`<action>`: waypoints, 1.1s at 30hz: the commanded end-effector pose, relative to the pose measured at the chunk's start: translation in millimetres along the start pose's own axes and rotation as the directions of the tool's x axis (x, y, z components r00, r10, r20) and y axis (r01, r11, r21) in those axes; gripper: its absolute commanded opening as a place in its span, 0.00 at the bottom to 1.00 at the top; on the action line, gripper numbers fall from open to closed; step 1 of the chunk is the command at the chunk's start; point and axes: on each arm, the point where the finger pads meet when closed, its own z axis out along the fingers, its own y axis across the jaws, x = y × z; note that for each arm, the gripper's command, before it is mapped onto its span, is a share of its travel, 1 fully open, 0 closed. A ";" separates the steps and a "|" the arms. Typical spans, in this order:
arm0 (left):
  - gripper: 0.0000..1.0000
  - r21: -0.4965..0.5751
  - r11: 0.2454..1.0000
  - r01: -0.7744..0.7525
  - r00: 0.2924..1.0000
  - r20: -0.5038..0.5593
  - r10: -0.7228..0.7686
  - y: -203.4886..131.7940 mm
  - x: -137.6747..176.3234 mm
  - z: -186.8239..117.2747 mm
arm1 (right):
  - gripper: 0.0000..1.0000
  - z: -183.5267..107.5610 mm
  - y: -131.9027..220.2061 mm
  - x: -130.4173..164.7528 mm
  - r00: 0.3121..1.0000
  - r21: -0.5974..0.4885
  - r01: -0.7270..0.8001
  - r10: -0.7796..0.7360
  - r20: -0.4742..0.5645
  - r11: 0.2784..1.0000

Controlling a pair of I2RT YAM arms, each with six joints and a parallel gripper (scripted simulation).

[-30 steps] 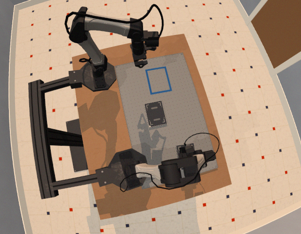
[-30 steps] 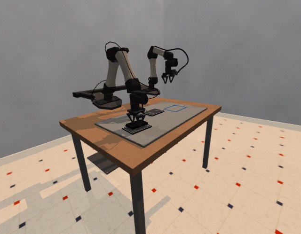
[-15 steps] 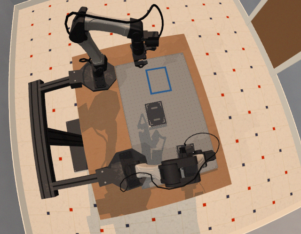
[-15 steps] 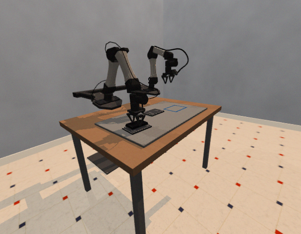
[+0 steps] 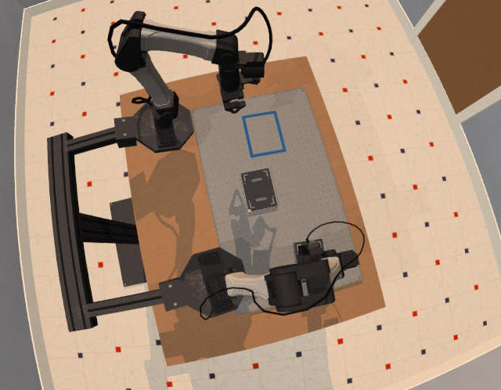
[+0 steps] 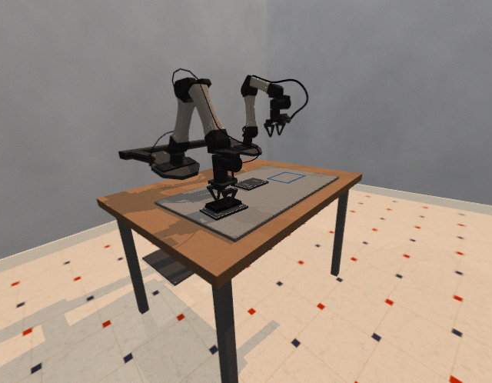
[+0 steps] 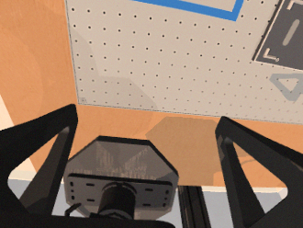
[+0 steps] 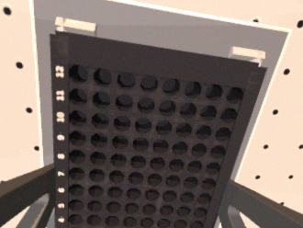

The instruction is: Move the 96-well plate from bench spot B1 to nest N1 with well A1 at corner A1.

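Right gripper pinches the dark well plate at the nest

In the top view, the nest is partly covered by the right arm, and the right gripper hides much of the 96-well plate. Between the nest and the thin blue outline lies a flat, dark rectangular fixture with two rounded slots. All are on a grey, perforated board over brown wood. The left gripper is beyond the blue outline from the nest.

The exterior view shows the plate as a black slab above the pale-edged nest, between the right gripper's triangular fingers. Whether it sits flat is too small to tell. The left gripper hangs in the air, fingers spread.

In the left wrist view, the left gripper's open-framed black fingers stand wide apart. The fixture and blue outline are cut off by the frame; the nest is out of sight.

The right wrist view shows matte black plastic with round wells and white numbers down to 4; lower rows are cut off. Pale locators stand at the nest's visible corners, beside the plate's end. The cut corner and the A1 mark are out of frame.
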 end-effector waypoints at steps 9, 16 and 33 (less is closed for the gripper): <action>1.00 0.007 1.000 -0.006 1.000 0.003 0.006 -0.8 -0.3 -1.7 | 0.00 9.0 -6.2 0.9 1.000 -0.002 0.002 -0.002 0.004 1.000; 1.00 0.007 1.000 -0.006 1.000 0.003 0.006 -0.8 -0.3 -1.7 | 0.00 11.2 -2.4 1.0 1.000 -0.010 0.002 -0.002 0.004 1.000; 1.00 0.007 1.000 -0.006 1.000 0.003 0.006 -0.8 -0.3 -1.7 | 0.00 16.9 8.4 1.4 1.000 -0.028 0.002 -0.002 0.003 1.000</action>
